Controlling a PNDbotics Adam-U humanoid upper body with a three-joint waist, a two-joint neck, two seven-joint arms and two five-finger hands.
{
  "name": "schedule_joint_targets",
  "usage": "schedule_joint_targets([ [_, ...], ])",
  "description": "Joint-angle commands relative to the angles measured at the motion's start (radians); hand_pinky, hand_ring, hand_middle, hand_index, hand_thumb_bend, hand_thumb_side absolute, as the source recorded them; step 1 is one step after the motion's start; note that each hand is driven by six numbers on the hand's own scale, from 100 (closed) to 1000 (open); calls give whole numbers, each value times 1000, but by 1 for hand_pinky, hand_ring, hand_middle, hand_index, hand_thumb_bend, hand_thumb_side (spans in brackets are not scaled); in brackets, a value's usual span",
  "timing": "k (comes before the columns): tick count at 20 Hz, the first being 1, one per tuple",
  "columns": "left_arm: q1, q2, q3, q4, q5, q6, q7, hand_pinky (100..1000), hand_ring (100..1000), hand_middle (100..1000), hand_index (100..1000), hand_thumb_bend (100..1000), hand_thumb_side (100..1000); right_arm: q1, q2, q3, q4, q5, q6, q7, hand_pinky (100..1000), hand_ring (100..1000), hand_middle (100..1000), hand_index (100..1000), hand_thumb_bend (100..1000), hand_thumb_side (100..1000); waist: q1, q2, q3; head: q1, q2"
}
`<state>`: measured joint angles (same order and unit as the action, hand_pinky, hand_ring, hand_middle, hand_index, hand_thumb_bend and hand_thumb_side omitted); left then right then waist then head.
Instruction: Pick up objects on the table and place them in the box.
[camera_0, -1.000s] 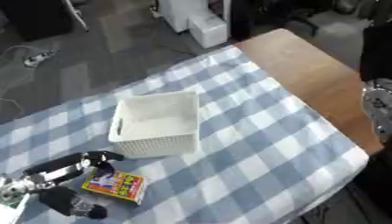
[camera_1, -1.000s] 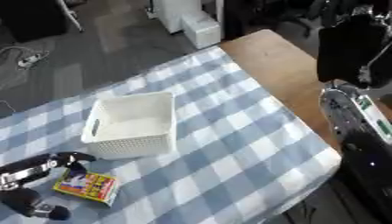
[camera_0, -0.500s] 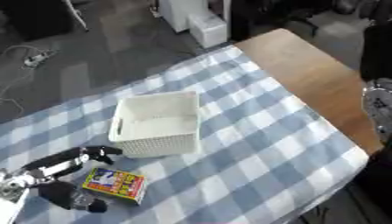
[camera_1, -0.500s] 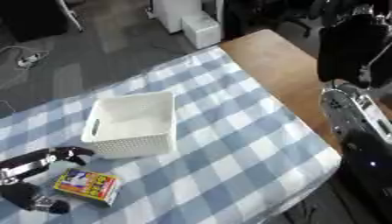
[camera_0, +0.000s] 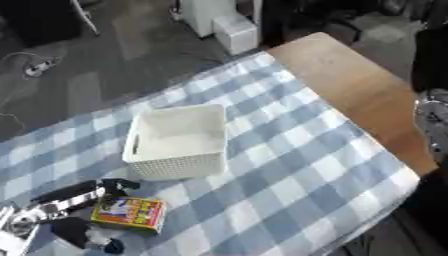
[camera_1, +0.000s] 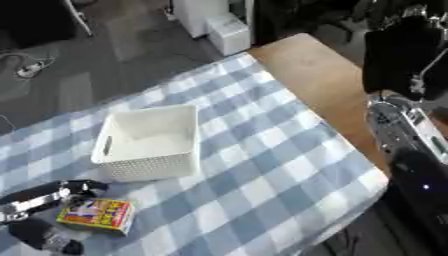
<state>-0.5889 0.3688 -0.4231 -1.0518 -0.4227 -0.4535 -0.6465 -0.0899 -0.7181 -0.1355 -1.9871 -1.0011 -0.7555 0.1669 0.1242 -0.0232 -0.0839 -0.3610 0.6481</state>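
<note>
The table (camera_0: 350, 95), partly covered by a blue-and-white checked cloth (camera_0: 289, 165), is filling most of the view, its bare wooden strip running along the right edge. The white box (camera_0: 178, 141) is sitting open near the cloth's left-middle, with wide free cloth to its right. Just below it, the left hand (camera_0: 74, 197) is reaching in from the lower left corner, fingers stretched out straight, holding nothing, beside a yellow packet (camera_0: 129, 213) lying flat. The right arm is showing at the right edge.
</note>
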Motion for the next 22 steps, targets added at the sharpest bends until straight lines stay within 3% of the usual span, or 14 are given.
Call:
schedule_joint_targets([
  [1, -14, 31, -11, 1, -25, -279, -261, 914, 854, 937, 1000, 948, 476, -17, -31, -10, -13, -8, 6, -3, 427, 357, 401, 599, 100, 1000, -6, -8, 0, -2, -14],
  [2, -17, 38, -16, 5, -38, -286, -261, 922, 866, 950, 1000, 963, 432, -17, -31, -10, -13, -8, 7, -3, 427, 356, 401, 599, 100, 1000, -6, -9, 0, -3, -12],
  [5, -36, 59, -29, 24, -85, -306, -261, 931, 878, 962, 1000, 946, 408, -15, -31, -9, -13, -8, 8, -1, 427, 356, 401, 599, 100, 1000, -5, -9, 1, -3, -8],
  [9, -66, 74, -42, 59, -156, -339, -261, 934, 881, 963, 1000, 863, 377, -14, -32, -9, -13, -9, 6, 1, 427, 357, 401, 599, 100, 1000, -4, -10, 1, -1, -6],
  [12, -77, 71, -38, 72, -184, -362, -261, 785, 811, 934, 1000, 830, 367, -15, -32, -9, -13, -10, 6, 0, 427, 357, 401, 599, 100, 1000, -4, -10, 0, 1, -6],
  [15, -81, 64, -24, 64, -187, -369, -261, 611, 740, 890, 939, 792, 360, -17, -33, -9, -13, -11, 9, -1, 427, 357, 401, 598, 100, 1000, -3, -11, -1, 1, -6],
  [17, -82, 60, -14, 44, -175, -370, -261, 437, 637, 840, 885, 759, 356, -19, -34, -10, -13, -13, 11, -2, 427, 357, 401, 598, 100, 1000, -3, -11, -2, 0, -8],
  [18, -81, 59, -9, 30, -164, -372, -258, 286, 563, 798, 850, 719, 349, -19, -34, -11, -13, -13, 12, -3, 427, 357, 401, 598, 100, 1000, -3, -11, -3, -1, -9],
  [20, -76, 60, 0, -7, -132, -379, -238, 148, 500, 736, 783, 671, 323, -21, -35, -12, -13, -15, 13, -5, 427, 357, 401, 598, 100, 1000, -2, -12, -3, -3, -10],
  [22, -72, 66, 4, -43, -110, -386, -208, 100, 467, 691, 744, 676, 307, -21, -36, -13, -13, -16, 14, -6, 427, 357, 401, 598, 100, 1000, -2, -12, -3, -4, -11],
])
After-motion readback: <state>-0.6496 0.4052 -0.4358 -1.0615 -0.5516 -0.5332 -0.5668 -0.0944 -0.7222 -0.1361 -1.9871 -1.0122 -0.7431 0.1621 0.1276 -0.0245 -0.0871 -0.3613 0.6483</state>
